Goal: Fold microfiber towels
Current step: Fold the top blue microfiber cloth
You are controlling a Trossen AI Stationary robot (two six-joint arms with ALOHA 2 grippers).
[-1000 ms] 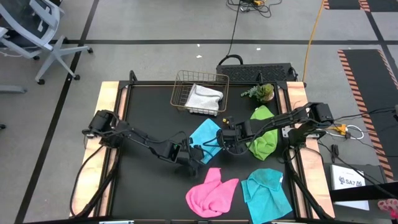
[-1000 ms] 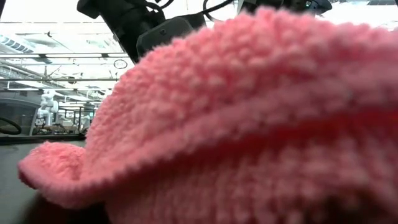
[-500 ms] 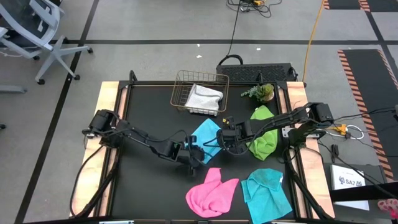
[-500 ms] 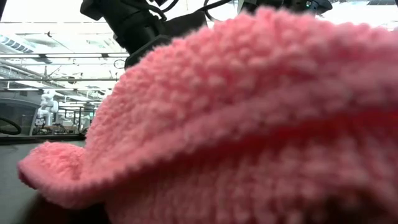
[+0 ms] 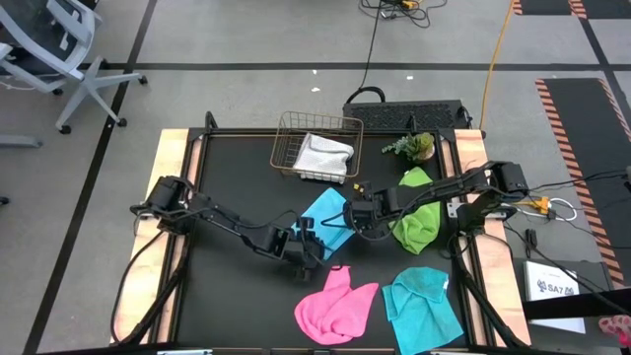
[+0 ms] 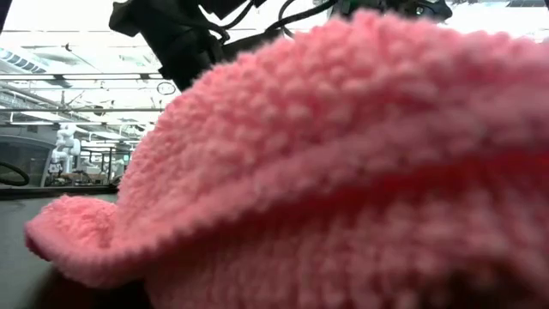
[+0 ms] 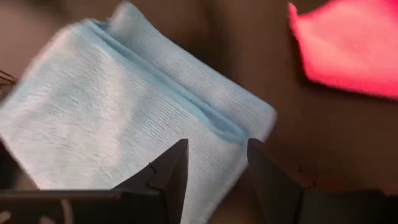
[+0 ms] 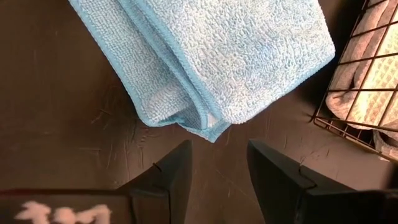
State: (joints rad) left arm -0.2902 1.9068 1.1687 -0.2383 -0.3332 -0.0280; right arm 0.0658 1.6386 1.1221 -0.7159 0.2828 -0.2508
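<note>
A blue towel (image 5: pixel 326 211) lies folded in the middle of the black desk (image 5: pixel 227 168). In the left wrist view the folded blue towel (image 7: pixel 118 118) shows its layered edge, and in the right wrist view one corner of it (image 8: pixel 211 56) points toward the fingers.

The left end effector (image 5: pixel 308 240) is at the near left edge of this towel. Its two fingers (image 7: pixel 171 177) are spread apart and hold nothing; the towel lies flat just under them. The right end effector (image 5: pixel 357 219) is at the right side of the same towel. Its fingers (image 8: pixel 171 177) are also apart and empty, just off the towel's corner over bare desk.

A pink towel (image 5: pixel 336 306) lies crumpled at the near edge of the desk, close to the left end effector. In the low view this pink towel (image 6: pixel 343 172) fills almost the whole picture. A second blue towel (image 5: pixel 424 299) lies loosely beside the pink one, to its right. A green towel (image 5: pixel 418 209) lies bunched at the right side, partly under the right arm.

At the far edge a copper wire basket (image 5: pixel 289 150) holds a white-grey towel (image 5: pixel 325 156). A small green plant (image 5: pixel 414 146) stands to the right of the basket.
</note>
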